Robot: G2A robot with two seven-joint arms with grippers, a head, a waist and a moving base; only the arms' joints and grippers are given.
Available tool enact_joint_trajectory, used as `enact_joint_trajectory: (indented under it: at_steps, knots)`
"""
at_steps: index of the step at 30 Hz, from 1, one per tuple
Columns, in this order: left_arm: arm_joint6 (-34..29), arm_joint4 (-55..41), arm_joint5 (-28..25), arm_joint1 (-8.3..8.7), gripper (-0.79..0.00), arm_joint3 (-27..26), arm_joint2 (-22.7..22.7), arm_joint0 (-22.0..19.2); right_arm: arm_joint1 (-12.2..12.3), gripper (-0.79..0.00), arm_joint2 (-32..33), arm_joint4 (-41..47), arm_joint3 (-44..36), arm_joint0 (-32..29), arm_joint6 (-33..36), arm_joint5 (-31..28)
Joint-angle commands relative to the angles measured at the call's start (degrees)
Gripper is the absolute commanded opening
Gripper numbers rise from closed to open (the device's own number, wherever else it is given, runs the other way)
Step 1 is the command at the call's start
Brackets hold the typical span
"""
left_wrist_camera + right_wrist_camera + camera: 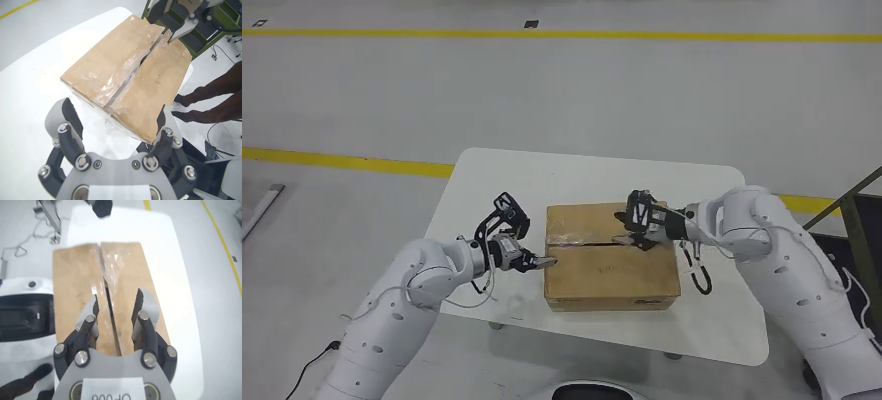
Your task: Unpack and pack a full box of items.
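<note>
Right wrist view is showing the right gripper (117, 295) hovering open over the box (75, 275) seam, left gripper (115, 104) open too; clinging tape (111, 273) may drag the box.

Overhead camera looks down; both wrist cameras closely face the box (594, 277) from opposite ends.

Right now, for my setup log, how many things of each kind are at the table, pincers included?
Taped cardboard box: 1
White table: 1
Pincers: 2, the left pincer and the right pincer, both open
Total: 4
</note>
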Motion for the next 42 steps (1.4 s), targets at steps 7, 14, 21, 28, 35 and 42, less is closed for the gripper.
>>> enact_joint_trajectory:
  at_steps: [7, 14, 21, 28, 35, 42]
  knots:
    - [3.78, -1.59, 2.5, 0.8, 0.0, -1.18, -4.75, 3.36, -1.08, -0.785, -4.32, 11.93, 1.81, 0.49, -2.41, 5.9]
    - [3.64, -2.67, 2.76, 1.12, 0.0, -1.29, -5.99, 4.32, -5.05, -0.785, -15.21, 14.39, 8.77, 7.14, -2.58, 12.74]
    - [3.33, -2.36, 2.67, 1.09, 0.0, -1.54, -5.09, 3.89, -8.21, -0.785, -21.27, 11.0, 16.82, 11.76, -3.72, 16.73]
    - [2.46, -2.09, 2.27, 0.98, 0.0, -0.87, -3.65, 3.06, -9.02, -0.785, -22.06, 11.87, 20.82, 12.32, -2.69, 15.88]
    - [2.32, -1.97, 2.27, 0.86, 0.0, -0.19, -2.66, 2.34, -8.64, -0.785, -21.18, 12.11, 19.93, 11.61, -0.98, 13.28]
    - [2.32, -1.83, 2.41, 0.88, 0.0, 0.05, -2.3, 2.21, -8.06, -0.785, -20.46, 11.08, 17.96, 10.28, 1.37, 12.86]
